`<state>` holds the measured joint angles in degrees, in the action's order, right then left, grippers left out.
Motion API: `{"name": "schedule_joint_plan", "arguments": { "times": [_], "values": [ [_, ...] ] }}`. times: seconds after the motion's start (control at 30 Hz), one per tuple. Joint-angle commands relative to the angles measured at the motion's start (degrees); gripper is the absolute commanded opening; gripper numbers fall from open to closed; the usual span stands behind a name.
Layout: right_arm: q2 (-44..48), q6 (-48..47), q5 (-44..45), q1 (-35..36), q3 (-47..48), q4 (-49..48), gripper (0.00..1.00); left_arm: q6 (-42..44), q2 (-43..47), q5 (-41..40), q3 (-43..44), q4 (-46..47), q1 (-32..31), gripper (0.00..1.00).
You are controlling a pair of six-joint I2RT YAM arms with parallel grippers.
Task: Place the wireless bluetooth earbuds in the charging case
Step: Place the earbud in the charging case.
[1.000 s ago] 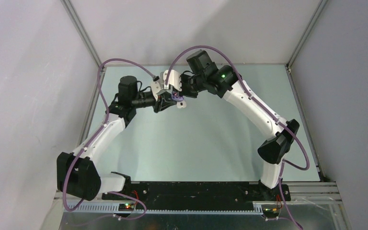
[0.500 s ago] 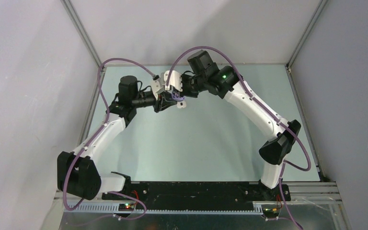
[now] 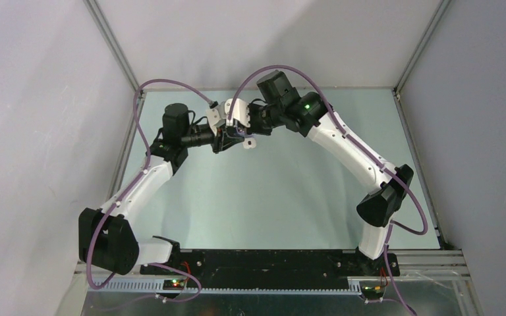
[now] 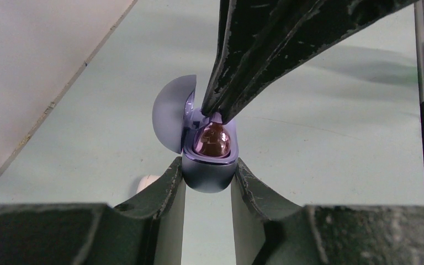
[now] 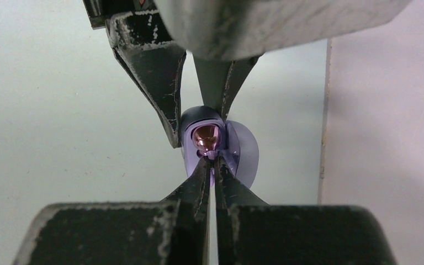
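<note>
My left gripper point(image 4: 207, 165) is shut on a purple charging case point(image 4: 208, 178) and holds it above the table with its lid point(image 4: 170, 118) open to the left. A shiny purple earbud point(image 4: 212, 141) sits in the case's opening. My right gripper point(image 5: 214, 161) comes from the opposite side, its jaws shut, their tips touching the earbud point(image 5: 205, 137) at its near edge. In the top view both grippers, left point(image 3: 226, 140) and right point(image 3: 241, 130), meet at the table's far middle. The other earbuds are hidden or out of view.
A small white rounded object point(image 3: 250, 143) lies on the pale green table just below the grippers; it also shows in the left wrist view point(image 4: 146, 182). The back wall point(image 4: 33, 66) and table edge point(image 5: 324, 110) run close by.
My right gripper has held still at the case. My left arm has held still with the case.
</note>
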<state>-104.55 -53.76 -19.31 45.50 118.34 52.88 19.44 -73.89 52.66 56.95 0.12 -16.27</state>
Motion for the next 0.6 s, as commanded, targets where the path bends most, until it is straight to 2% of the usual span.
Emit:
{"name": "schedule_joint_plan", "arguments": {
  "times": [0.0,0.27,0.57],
  "values": [
    [1.18,1.94,-1.08,0.62,1.05,-3.59,0.04,-0.61,0.26,1.03,0.65,2.97,-0.34,0.00],
    [1.61,2.19,-1.31,0.62,0.83,-2.53,0.06,0.32,-0.15,-0.02,0.75,2.12,-0.47,0.00],
    [1.81,7.38,-2.41,0.06,2.08,-4.71,0.33,0.76,-0.74,-0.13,1.12,1.79,-0.60,0.00]
  ]
}}
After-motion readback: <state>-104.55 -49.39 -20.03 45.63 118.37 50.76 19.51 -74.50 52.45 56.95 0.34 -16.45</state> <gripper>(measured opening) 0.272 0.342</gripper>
